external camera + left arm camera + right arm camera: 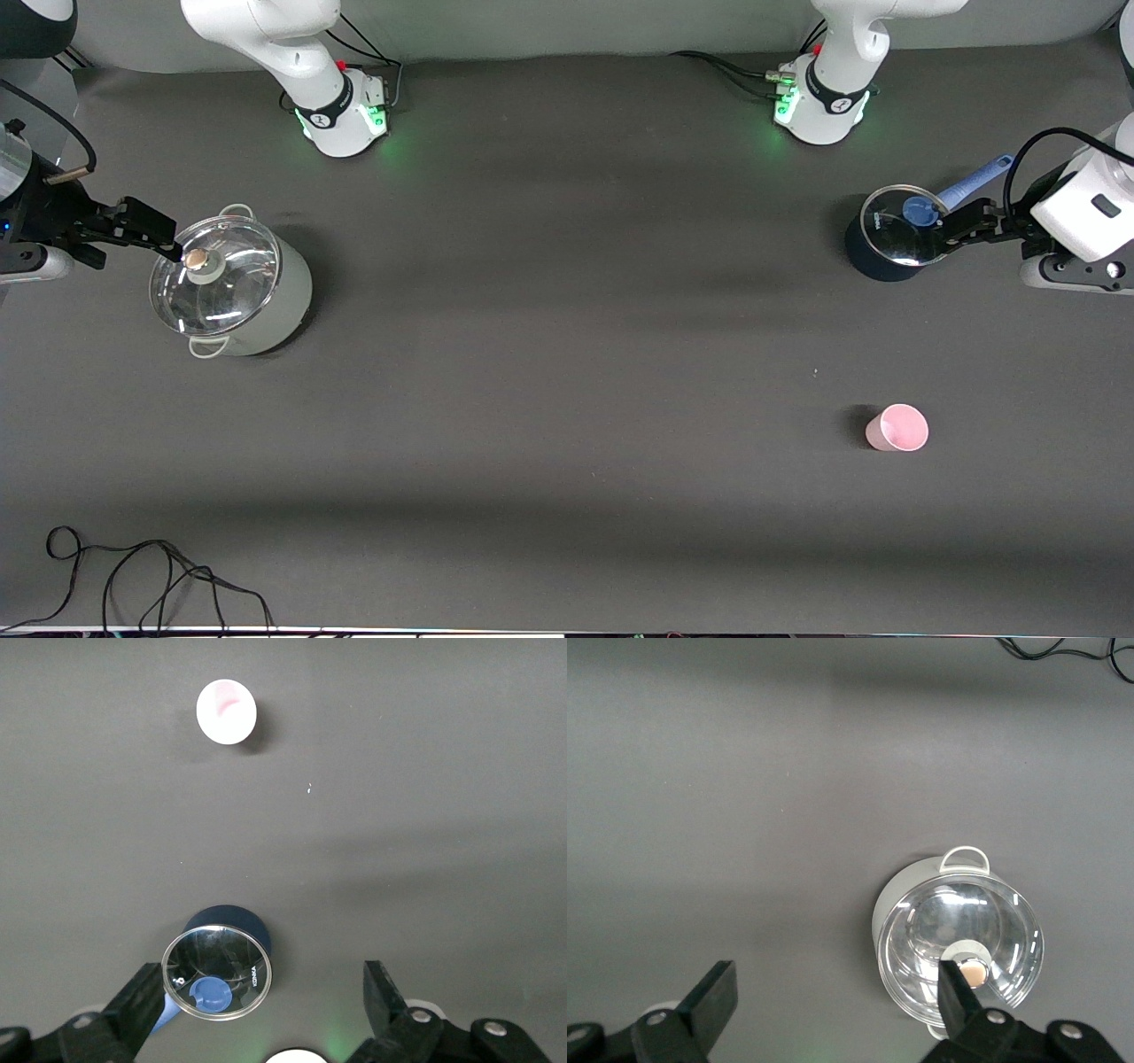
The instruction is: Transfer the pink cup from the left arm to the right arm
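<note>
Black cable [151, 576] looped at the counter [567, 399] edge nearest the front camera. Pink cup [897, 428] upright, mouth up, long axis vertical, alone on the counter, nearer the front camera than the dark blue pot [886, 248]. Writing on that pot's glass lid [217, 973], too small to read. Left gripper [257, 1001] over the blue pot, fingers apart, empty. Right gripper [837, 997] over the white pot [232, 283], fingers apart, empty.

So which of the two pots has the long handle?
The small dark blue pot at the left arm's end, its blue handle sticking out. The bigger pale pot has only small loop handles.
</note>
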You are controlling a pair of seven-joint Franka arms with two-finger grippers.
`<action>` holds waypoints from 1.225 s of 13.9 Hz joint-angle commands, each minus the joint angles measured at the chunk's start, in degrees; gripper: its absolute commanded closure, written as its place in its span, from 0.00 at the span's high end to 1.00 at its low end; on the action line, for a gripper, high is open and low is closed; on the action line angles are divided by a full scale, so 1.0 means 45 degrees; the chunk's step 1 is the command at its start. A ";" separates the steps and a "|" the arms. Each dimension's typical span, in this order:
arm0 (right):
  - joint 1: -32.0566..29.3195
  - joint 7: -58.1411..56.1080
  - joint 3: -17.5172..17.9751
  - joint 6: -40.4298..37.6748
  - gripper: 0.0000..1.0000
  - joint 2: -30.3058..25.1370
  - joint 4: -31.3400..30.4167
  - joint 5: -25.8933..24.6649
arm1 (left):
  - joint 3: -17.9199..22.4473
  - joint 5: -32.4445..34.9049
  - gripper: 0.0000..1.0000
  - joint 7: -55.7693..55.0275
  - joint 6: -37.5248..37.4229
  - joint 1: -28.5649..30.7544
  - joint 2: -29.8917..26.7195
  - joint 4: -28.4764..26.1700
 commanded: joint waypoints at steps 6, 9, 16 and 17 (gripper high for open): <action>0.0038 -0.0280 -0.0053 -0.0242 1.00 0.0354 0.0478 -0.0068 | 0.0197 0.0152 1.00 0.3934 -0.0148 -0.0067 0.1620 0.2290; 0.0038 -0.0261 -0.0053 -0.0340 1.00 0.0315 0.0380 -0.0068 | 0.0198 -0.0296 1.00 0.8214 0.0610 0.0790 0.2109 0.2470; 0.0058 -0.0261 -0.0053 -0.0340 1.00 0.0256 0.0263 -0.0048 | 0.0198 -0.5269 1.00 1.7472 0.1474 0.4244 0.4001 0.2353; 0.0058 -0.0261 -0.0053 -0.0340 1.00 0.0237 0.0263 -0.0067 | 0.0198 -0.6109 1.00 1.8509 0.1397 0.4752 0.4469 0.2333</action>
